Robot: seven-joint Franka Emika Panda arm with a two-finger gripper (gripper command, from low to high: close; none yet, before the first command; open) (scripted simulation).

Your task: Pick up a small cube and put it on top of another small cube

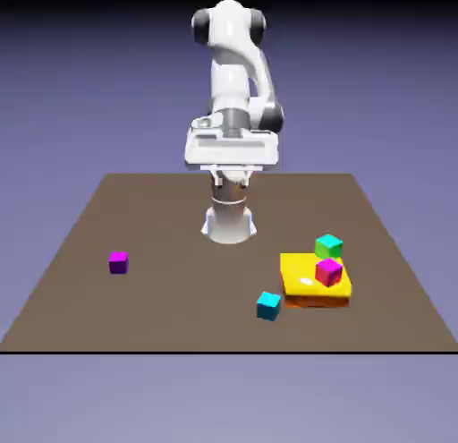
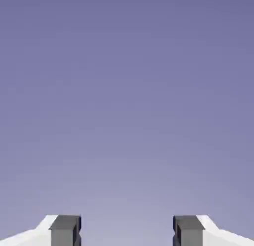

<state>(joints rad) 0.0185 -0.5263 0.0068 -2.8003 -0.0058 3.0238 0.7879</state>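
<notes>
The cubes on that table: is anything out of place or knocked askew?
Nothing looks damaged or spilled. The magenta cube sits on a yellow block, the green cube at the block's far edge; whether it rests on it is unclear. The teal cube and purple cube lie apart on the table.

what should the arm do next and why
Probably tilt the hand down toward the table and head for a free cube, say the teal cube. The gripper is open with nothing between its fingers, and the hand view shows only backdrop, so no cube is lined up.
</notes>
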